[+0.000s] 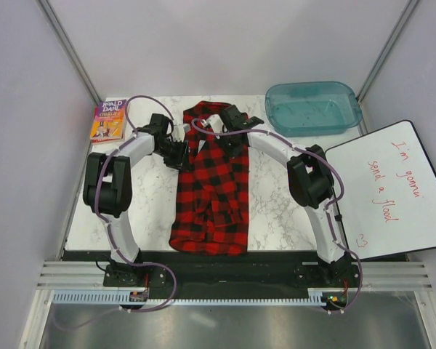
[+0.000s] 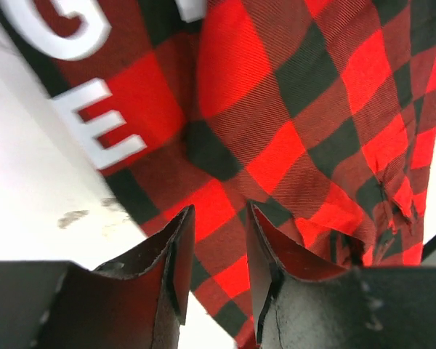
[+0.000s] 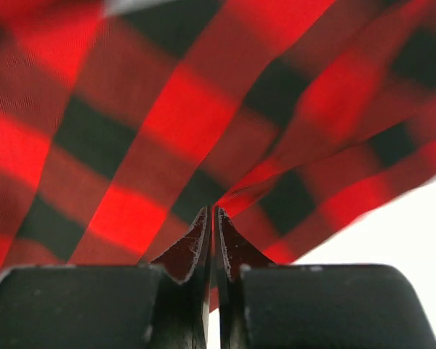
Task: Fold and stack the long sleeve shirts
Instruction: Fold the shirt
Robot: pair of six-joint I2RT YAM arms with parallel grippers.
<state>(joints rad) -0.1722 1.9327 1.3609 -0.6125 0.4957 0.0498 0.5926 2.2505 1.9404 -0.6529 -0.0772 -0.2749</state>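
On the marble table (image 1: 276, 211), a plaid long sleeve shirt (image 1: 211, 196) lies lengthwise between both arms.
Right gripper (image 3: 213, 218): jaws together, pinching shirt fabric near its far end. Left gripper (image 2: 216, 218): jaws apart over the shirt's left edge, near white lettering (image 2: 94, 131).

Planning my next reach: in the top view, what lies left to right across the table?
paperback book → red-and-black plaid shirt → teal tray → whiteboard
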